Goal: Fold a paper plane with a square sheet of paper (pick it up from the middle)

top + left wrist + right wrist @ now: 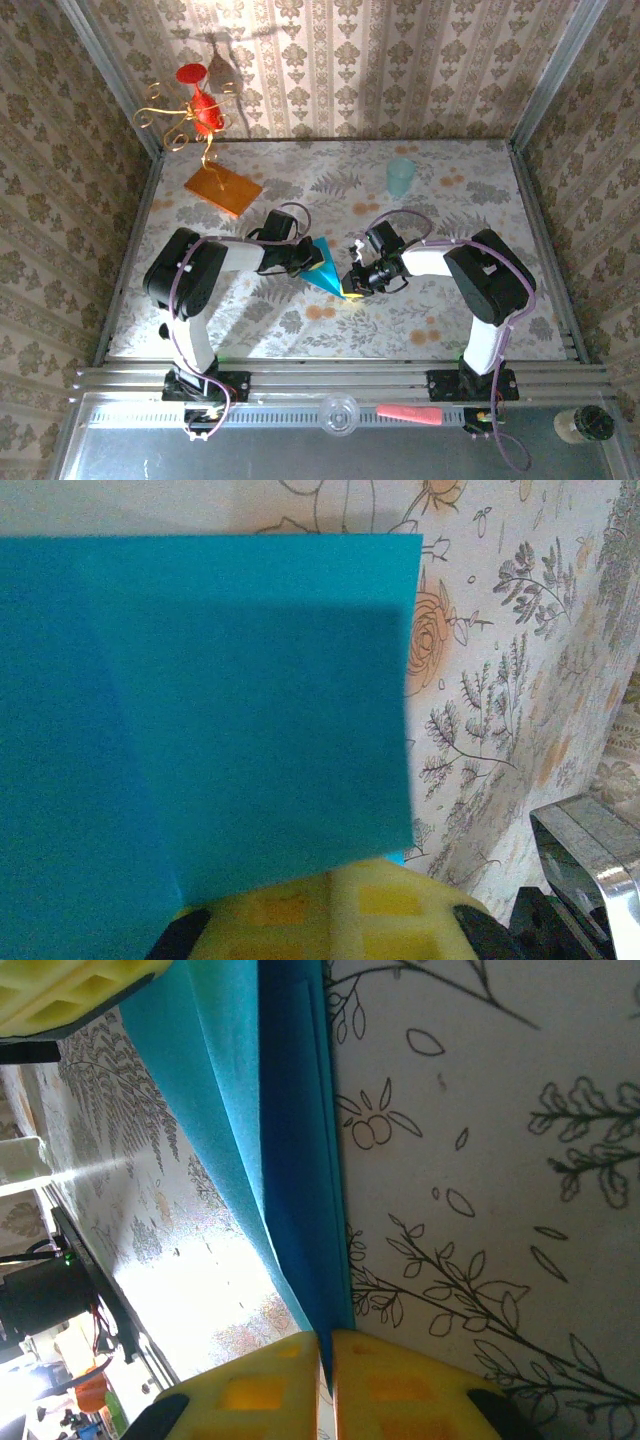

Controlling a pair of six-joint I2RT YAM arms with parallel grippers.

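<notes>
Opening the fingers [250, 1390] of the right gripper [328, 1360] slightly at the near tip of the square sheet of paper [290, 1160], leaving a narrow gap between the yellow pads. Pressing the left gripper [335, 905] pads together at the sheet's far-left part, apparently nipping the layers, without showing the contact line itself. Supporting the teal sheet, doubled along a long crease into a narrow wedge, between both grippers at the middle of the flowered table [450, 330], with the point aiming toward the near edge. Judging the step in hand as mid-fold: setting a lengthwise crease, with wings not yet formed. Calling next for fixing one pinch as an anchor and re-gripping the other further along the crease. Avoiding any pull apart, given the risk of tearing or slipping such thin paper. Noting the orange slab [222, 188] and mint cup [400, 176] well apart at the far side.
</notes>
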